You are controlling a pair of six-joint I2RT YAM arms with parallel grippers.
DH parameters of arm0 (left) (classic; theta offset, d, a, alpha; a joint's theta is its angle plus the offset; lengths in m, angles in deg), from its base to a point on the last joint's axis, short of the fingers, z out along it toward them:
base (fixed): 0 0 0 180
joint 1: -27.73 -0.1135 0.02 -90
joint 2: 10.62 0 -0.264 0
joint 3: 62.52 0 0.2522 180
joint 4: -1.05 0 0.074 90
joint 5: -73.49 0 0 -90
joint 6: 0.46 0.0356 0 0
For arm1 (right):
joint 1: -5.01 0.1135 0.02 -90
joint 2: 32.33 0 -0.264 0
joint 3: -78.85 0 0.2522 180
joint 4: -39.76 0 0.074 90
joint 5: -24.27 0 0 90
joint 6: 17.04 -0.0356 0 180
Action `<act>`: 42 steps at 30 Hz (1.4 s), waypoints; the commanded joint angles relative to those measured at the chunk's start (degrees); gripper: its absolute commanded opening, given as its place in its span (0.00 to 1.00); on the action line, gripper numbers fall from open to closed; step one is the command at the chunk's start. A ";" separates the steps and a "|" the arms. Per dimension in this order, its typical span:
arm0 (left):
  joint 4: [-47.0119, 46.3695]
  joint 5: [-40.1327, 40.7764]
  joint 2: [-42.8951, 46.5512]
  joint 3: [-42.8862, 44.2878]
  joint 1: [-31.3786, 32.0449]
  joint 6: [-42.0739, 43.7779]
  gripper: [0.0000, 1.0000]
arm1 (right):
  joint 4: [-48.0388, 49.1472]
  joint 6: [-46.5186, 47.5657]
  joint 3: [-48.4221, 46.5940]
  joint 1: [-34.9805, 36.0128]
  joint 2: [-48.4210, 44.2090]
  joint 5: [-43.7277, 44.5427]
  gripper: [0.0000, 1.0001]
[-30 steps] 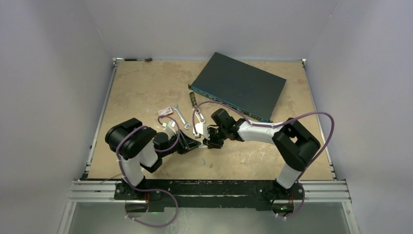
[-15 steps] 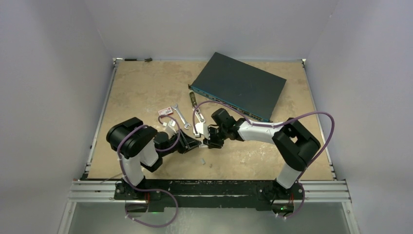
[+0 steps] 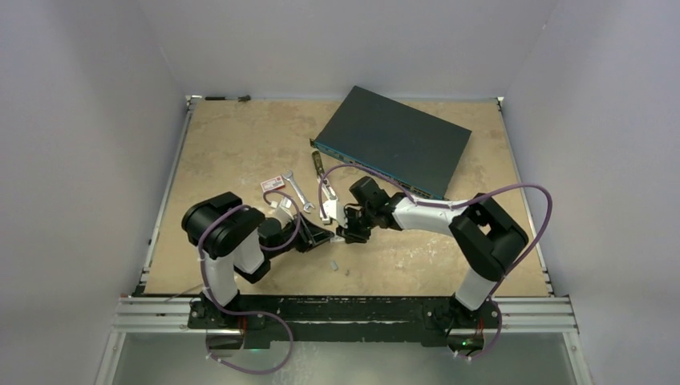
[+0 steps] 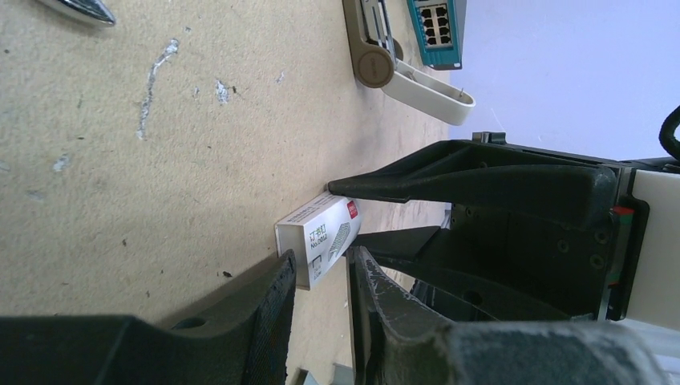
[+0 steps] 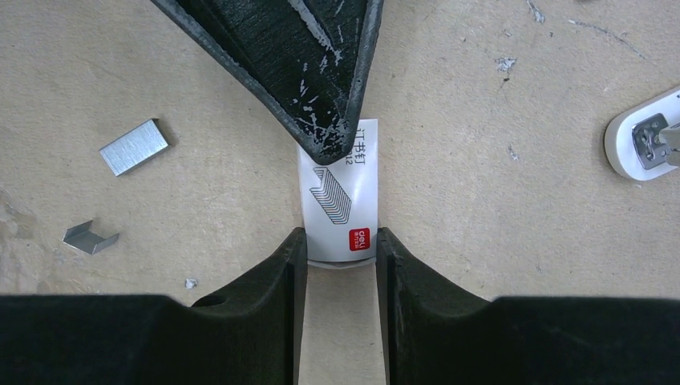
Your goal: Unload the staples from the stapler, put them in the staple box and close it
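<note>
The stapler (image 3: 325,205) lies hinged open on the table behind both grippers; its tan base (image 4: 370,50) and pale lid (image 4: 429,90) show in the left wrist view, and one rounded end (image 5: 646,144) at the right edge of the right wrist view. A small white staple box (image 5: 337,210) sits low over the table between the two grippers. My right gripper (image 5: 341,241) is shut on the sides of its near end. My left gripper (image 4: 321,269), turned on its side, is still open around the other end of the box (image 4: 318,239).
Two loose staple strips (image 5: 134,147) (image 5: 90,237) lie on the table near the box. A silver wrench (image 3: 298,191) and a red-and-white packet (image 3: 273,184) lie behind the left arm. A dark network switch (image 3: 393,140) fills the far right of the table.
My left arm has shifted a little to the right toward the box, and its jaws have narrowed slightly. The right arm and the box have stayed put.
</note>
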 commanded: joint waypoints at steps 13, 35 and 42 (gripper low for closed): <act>-8.74 -0.16 -2.71 4.77 6.41 -3.13 0.28 | 0.18 0.10 -3.05 2.15 2.80 -0.96 0.31; -10.53 -0.39 -3.64 5.26 7.86 -3.77 0.18 | 2.40 -0.55 -7.05 4.77 4.65 -2.63 0.31; -12.74 -0.86 -4.14 5.11 7.88 -4.13 0.12 | 3.69 -1.20 -7.17 5.42 4.77 -3.50 0.31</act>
